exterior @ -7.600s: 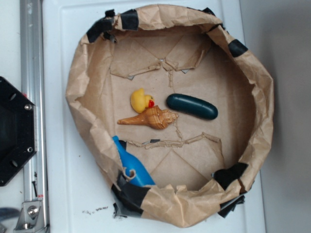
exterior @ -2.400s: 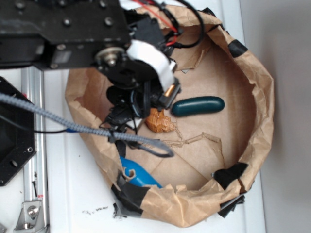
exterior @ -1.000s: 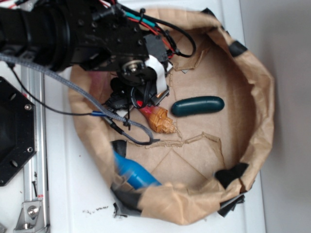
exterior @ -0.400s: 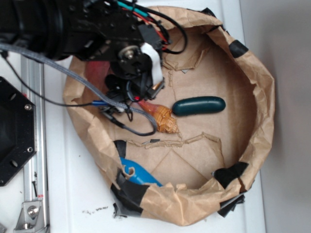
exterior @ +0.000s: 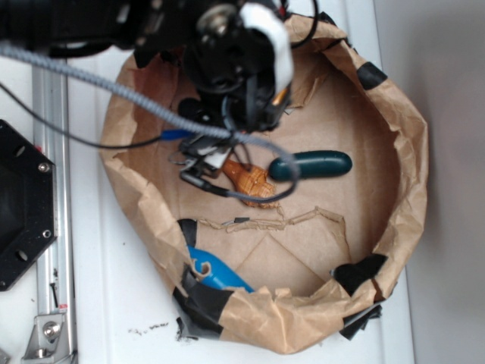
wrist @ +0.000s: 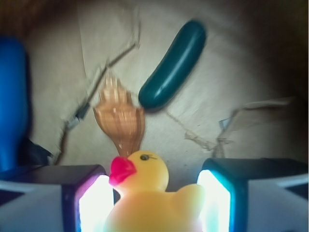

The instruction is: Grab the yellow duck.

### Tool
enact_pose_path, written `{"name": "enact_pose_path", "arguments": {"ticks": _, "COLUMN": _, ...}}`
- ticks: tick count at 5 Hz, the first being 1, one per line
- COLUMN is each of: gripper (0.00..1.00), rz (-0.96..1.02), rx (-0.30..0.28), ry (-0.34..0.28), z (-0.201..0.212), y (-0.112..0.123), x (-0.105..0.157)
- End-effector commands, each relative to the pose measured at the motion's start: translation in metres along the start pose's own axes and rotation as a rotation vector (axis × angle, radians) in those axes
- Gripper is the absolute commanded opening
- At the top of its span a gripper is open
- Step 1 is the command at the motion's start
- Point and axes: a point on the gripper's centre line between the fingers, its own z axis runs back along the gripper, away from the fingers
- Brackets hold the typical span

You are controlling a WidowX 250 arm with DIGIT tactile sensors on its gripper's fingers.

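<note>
The gripper (wrist: pixel 154 203) clenched the yellow duck (wrist: pixel 149 198) above the brown paper basin (exterior: pixel 394 152), which sat on a white table (exterior: pixel 98 303).

My arm reaches in from the upper left, wrist angled downward. My gripper (wrist: pixel 154 203) is closed around the yellow duck (wrist: pixel 149 198), one finger (wrist: pixel 91 203) pressing each side.

The tool (wrist: pixel 154 203) fills the upper left of the paper-lined basin (exterior: pixel 409 152), its cables draped over the seashell (exterior: pixel 250 182). Just right of the seashell lies the dark green capsule (exterior: pixel 314 164). A blue bottle (exterior: pixel 212 269) leans against the lower-left wall. The basin's far right and lower middle floor lie bare, ringed by the crumpled paper wall.
</note>
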Motion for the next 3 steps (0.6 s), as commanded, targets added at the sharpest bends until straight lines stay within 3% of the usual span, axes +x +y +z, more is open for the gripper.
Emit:
{"name": "enact_pose_path", "arguments": {"ticks": 1, "gripper": 0.00, "rz": 0.166, "rx": 0.068, "ry": 0.052, "z": 0.065, "y": -0.019, "x": 0.038}}
{"name": "enact_pose_path", "arguments": {"ticks": 2, "gripper": 0.00, "rz": 0.398, "rx": 0.055, "ry": 0.048, "z": 0.067, "y": -0.021, "x": 0.043}}
{"name": "enact_pose_path", "arguments": {"ticks": 3, "gripper": 0.00, "rz": 0.630, "rx": 0.220, "ry": 0.016, "z": 0.066, "y": -0.026, "x": 0.033}}
